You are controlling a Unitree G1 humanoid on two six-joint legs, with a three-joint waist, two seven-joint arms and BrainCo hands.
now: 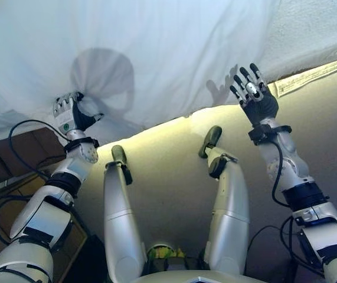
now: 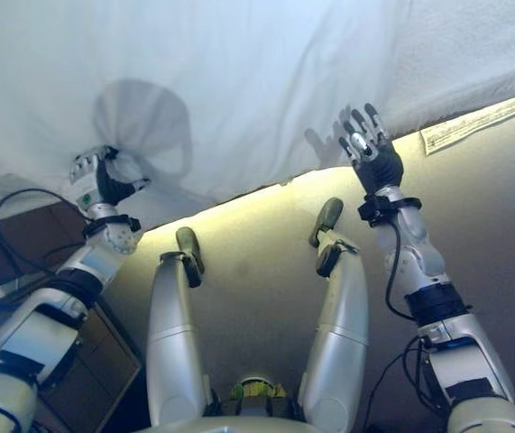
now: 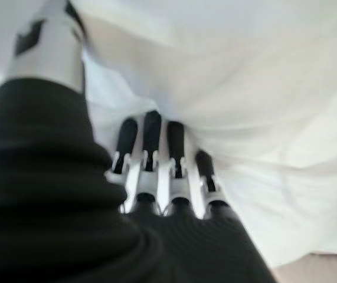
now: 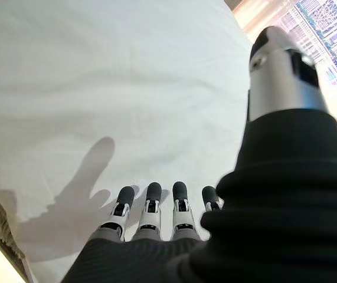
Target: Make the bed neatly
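Note:
A white sheet [image 1: 174, 47] covers the bed across the top of the eye views, and its near edge hangs down in front of me. My left hand [image 1: 71, 114] is at that edge on the left, with fingers straight and pushed against the cloth. Creases run out from the hand. In the left wrist view the fingers [image 3: 156, 171] are pressed into the white cloth [image 3: 262, 118]. My right hand [image 1: 254, 94] is raised with fingers straight and spread just over the sheet's edge on the right, holding nothing. It casts a shadow on the sheet [image 4: 97, 88].
The mattress edge with a white label strip [image 1: 310, 76] shows to the right of the sheet. A beige floor [image 1: 174, 171] lies below the bed. Dark wooden furniture [image 1: 9, 156] stands at the lower left beside my left arm.

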